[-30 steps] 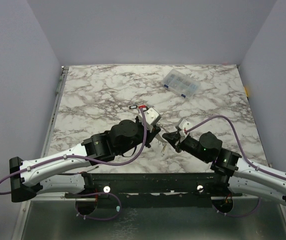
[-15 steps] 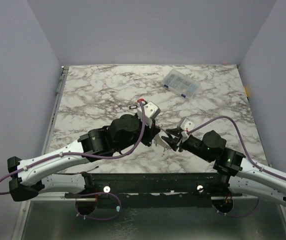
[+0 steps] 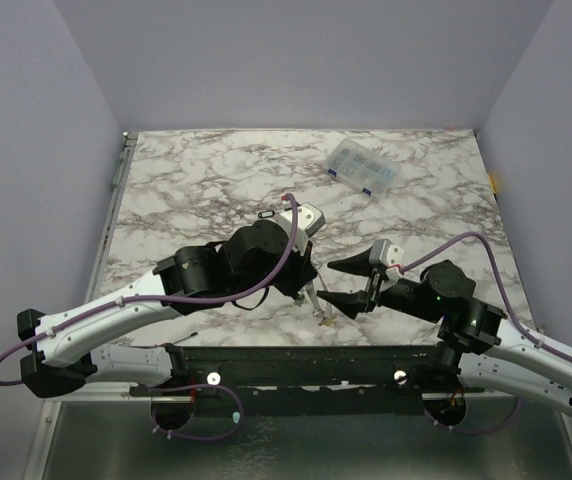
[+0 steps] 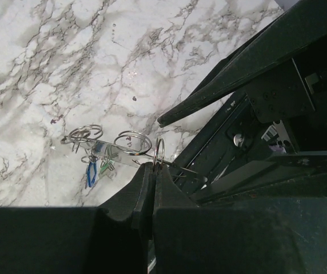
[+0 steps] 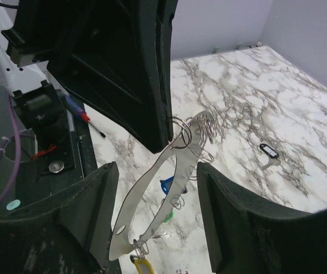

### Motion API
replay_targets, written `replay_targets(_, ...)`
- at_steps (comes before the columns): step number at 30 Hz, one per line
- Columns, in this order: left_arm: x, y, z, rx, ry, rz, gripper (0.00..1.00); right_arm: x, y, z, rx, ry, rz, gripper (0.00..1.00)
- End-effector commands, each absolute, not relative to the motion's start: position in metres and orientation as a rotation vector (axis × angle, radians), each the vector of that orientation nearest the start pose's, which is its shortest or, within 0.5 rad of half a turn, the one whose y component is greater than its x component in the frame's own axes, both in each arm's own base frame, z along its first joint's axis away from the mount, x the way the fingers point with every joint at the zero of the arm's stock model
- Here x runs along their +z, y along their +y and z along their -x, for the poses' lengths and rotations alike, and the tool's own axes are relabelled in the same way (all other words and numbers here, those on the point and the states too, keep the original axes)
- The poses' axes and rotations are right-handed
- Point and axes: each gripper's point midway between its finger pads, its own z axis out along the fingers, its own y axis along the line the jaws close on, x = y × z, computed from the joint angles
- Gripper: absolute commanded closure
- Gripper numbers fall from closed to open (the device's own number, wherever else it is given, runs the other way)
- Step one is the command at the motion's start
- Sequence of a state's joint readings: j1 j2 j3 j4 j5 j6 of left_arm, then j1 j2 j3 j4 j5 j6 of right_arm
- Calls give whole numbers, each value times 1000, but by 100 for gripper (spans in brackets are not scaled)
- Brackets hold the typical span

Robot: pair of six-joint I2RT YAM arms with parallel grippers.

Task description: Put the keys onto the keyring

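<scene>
My left gripper [image 3: 309,286] is shut on a small split ring at the top of the keyring [image 3: 318,302], a thin grey metal hoop that hangs below its fingertips [image 4: 154,170]. In the right wrist view the hoop [image 5: 144,189] carries a blue key [image 5: 166,185], a green key [image 5: 167,217] and a yellow key [image 5: 142,266] on small rings. My right gripper [image 5: 158,171] is open, one finger on each side of the hanging hoop, not touching it; it also shows in the top view [image 3: 340,283]. A black-rimmed oval tag [image 3: 266,214] lies alone on the table.
A clear plastic compartment box [image 3: 363,167] lies at the back right of the marble table [image 3: 186,190]. A red-handled screwdriver [image 5: 83,117] lies on the marble at the front left edge. Both arms crowd the front centre.
</scene>
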State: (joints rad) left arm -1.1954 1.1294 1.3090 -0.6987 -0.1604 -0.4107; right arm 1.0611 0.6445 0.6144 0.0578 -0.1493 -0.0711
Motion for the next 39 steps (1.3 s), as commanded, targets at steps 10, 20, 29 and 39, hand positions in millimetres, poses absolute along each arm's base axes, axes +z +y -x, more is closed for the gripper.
replay_targets(10,312,-313,-123,-864,2098,-744,100,298,293,-134,906,1254,965,33)
replay_targets(20,311,-315,-121,-861,2099,-776,100,296,298,-142,871,1230,967,50)
replay_targets(29,321,-313,-115,-892,2074,-821,100,284,298,-126,916,1224,1053,51)
replay_targets(39,330,-318,-105,-957,2046,-882,100,281,297,-119,910,1205,1126,38)
